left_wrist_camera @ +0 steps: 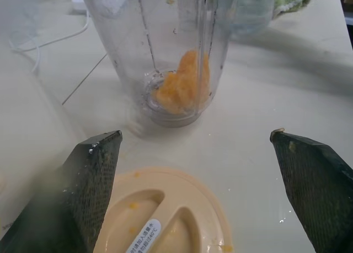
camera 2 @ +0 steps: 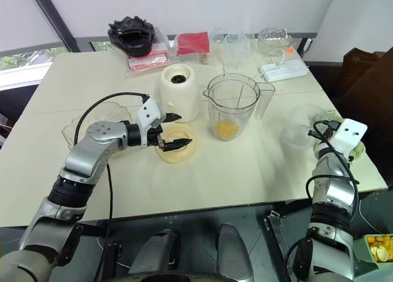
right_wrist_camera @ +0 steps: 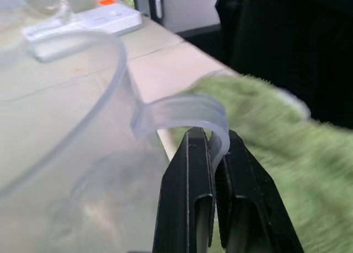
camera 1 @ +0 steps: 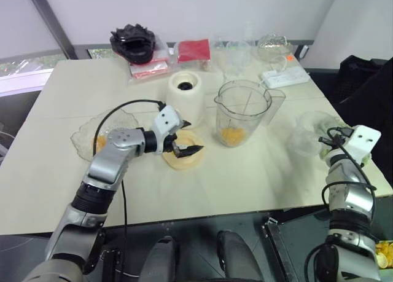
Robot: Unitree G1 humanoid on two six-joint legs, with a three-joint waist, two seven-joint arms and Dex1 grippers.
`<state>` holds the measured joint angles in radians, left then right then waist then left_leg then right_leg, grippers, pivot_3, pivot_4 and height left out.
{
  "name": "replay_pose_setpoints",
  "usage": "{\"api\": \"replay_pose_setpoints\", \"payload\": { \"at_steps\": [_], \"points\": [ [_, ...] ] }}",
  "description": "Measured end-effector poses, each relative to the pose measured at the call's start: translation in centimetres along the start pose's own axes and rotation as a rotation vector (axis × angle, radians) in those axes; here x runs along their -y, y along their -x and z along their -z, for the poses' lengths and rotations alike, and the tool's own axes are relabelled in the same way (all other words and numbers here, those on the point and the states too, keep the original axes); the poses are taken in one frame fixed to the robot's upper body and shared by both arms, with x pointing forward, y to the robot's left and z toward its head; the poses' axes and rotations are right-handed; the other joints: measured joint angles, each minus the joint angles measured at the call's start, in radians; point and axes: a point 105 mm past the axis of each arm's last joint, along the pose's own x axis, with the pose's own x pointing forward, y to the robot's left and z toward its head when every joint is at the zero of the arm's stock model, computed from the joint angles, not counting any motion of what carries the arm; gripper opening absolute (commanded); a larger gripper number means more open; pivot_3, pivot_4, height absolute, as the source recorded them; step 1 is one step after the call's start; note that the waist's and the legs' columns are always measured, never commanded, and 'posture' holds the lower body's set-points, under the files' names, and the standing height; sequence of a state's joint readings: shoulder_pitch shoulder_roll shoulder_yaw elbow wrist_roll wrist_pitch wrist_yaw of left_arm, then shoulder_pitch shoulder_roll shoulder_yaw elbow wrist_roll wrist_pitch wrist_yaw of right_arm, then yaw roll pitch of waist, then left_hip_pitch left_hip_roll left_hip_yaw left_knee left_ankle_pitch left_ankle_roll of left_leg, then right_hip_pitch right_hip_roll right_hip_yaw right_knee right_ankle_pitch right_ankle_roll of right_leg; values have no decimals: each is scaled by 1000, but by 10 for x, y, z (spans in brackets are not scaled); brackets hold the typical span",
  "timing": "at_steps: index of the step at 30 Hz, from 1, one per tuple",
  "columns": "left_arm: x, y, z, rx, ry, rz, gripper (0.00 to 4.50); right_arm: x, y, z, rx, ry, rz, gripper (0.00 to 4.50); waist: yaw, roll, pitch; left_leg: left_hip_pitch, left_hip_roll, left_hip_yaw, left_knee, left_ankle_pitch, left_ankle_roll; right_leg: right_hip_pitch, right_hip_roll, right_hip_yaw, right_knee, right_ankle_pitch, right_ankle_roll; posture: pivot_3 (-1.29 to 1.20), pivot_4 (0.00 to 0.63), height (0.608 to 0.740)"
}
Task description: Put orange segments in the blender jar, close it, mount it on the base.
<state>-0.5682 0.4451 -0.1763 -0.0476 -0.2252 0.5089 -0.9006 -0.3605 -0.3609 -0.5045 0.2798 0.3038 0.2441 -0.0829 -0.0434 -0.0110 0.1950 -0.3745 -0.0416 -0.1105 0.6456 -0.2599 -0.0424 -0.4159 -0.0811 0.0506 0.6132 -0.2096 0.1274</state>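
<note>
The blender jar (camera 1: 244, 110) stands upright and uncovered mid-table, with orange segments (camera 1: 232, 134) heaped at its bottom. Just left of it sits the cream base (camera 1: 185, 91), dark socket facing up. My left gripper (camera 1: 193, 137) hangs open over a flat cream lid (camera 1: 183, 158) lying in front of the base; in the left wrist view its fingers (left_wrist_camera: 94, 181) stand on either side of the lid (left_wrist_camera: 165, 214), with the jar (left_wrist_camera: 165, 43) beyond. Near the table's right edge my right gripper (right_wrist_camera: 212, 140) is shut on the handle tab of a clear bowl (camera 1: 312, 131).
A wavy glass dish (camera 1: 86, 141) holding more orange segments (camera 1: 100, 142) lies at the left. Along the back are a black object (camera 1: 133, 42), red packets (camera 1: 193, 50), clear containers (camera 1: 236, 53) and a white power strip (camera 1: 284, 78). A green cloth (right_wrist_camera: 276, 126) lies beside the clear bowl.
</note>
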Motion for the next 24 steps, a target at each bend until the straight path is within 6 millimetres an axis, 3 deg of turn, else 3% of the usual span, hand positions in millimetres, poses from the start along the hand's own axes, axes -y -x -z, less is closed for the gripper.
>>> {"api": "replay_pose_setpoints", "payload": {
  "at_steps": [6, 10, 13, 19, 24],
  "points": [
    [-2, -4, -8, 18, -4, 3, 4500, -21, 18, -35, 100, -148, 9, 52, 2, 0, 0, -1, 0, 0, 0, 0, 0, -1, 0, 0, 0, 0, 0, 0, 150, 740],
    [-2, -5, -6, 17, 6, 4, 4500, -24, 25, -49, 113, -163, 17, 52, 2, 0, 0, -1, 0, 0, 0, 0, 0, -2, 0, 0, 0, -1, -1, 0, 150, 740],
    [-2, -6, -4, 15, 16, 6, 4500, -26, 28, -69, 135, -119, 1, 52, 2, 1, 1, -2, 0, 0, 0, 0, 0, -2, 0, 0, 0, -1, -1, 0, 150, 740],
    [1, -11, -6, 37, 15, 18, 4500, -49, 33, -137, 271, 27, -94, 52, 0, 3, 2, -2, 0, 0, -2, 0, 0, -4, 0, 0, 1, -1, -1, 0, 150, 740],
    [2, -13, -6, 46, 23, 15, 4500, -80, 40, -159, 307, 257, -207, 52, 1, 3, 2, -3, 0, 1, -2, 0, 0, -4, 0, 0, 0, -1, -2, 0, 150, 740]
  ]
}}
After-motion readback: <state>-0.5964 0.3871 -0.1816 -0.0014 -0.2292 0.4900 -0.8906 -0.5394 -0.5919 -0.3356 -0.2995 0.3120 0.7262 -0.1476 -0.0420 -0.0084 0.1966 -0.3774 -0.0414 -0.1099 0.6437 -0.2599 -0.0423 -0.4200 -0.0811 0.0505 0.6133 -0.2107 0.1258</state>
